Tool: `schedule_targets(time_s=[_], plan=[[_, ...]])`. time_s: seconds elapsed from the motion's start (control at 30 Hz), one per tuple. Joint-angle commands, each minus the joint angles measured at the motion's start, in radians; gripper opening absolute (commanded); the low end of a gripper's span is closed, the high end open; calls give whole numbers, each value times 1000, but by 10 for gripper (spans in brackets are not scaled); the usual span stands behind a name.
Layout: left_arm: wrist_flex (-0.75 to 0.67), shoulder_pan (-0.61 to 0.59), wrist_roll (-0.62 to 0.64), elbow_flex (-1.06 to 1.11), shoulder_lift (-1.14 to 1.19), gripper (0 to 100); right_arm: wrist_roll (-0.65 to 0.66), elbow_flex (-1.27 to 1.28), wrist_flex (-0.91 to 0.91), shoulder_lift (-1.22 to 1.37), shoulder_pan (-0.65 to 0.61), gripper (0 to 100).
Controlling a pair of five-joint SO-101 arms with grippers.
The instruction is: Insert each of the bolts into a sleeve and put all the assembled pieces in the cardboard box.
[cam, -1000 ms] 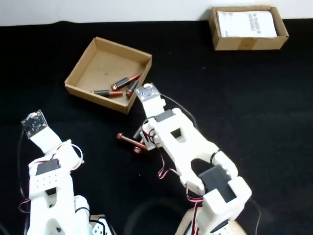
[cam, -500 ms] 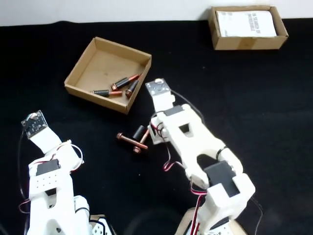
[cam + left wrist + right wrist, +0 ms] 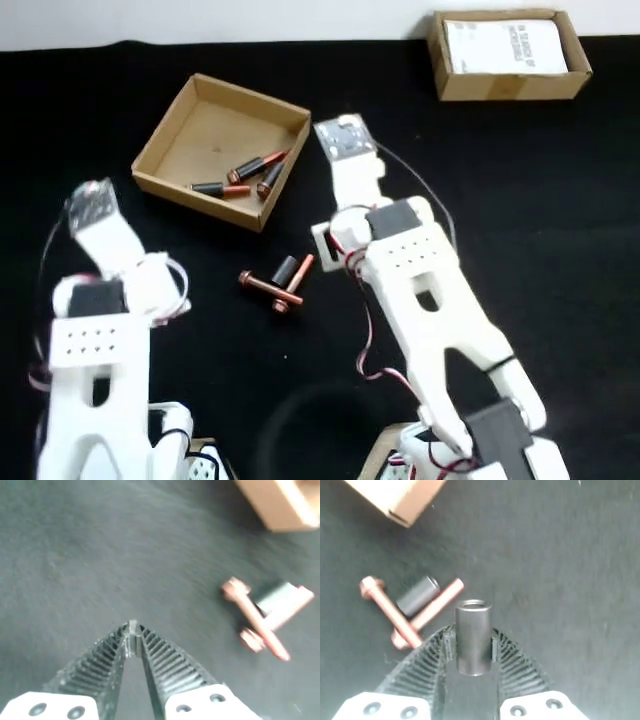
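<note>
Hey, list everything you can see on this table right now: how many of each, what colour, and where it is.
cardboard box: one, brown, open, back left of the table
assembled pieces: three, dark sleeves on copper bolts, inside the cardboard box
loose bolts: two, copper, crossed on the table between the arms
loose sleeve: one, dark grey, lying in the crook of the loose bolts
held sleeve: one, dark grey, in the right gripper
second box: one, brown, back right corner
paper: one, white, inside the second box
table: one, black
left gripper: one, black fingers, shut and empty
right gripper: one, black fingers, shut on the held sleeve
</note>
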Motion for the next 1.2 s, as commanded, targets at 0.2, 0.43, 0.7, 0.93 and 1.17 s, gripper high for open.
schedule_targets(time_s=[0.2,0.43,0.7,0.93,1.17], plan=[[453,154,155,-693,615,11,-9,317,-183,-222,139,6],[456,240,252,-849,1056,40,-51,486,-320,-309,160,6],[456,352,307,-978,1156,230,-97,562,-346,-357,165,6],[453,369,308,-1020,1167,231,-98,651,-417,-358,191,6],[408,369,308,-1013,1168,231,-95,682,-423,-358,193,6]])
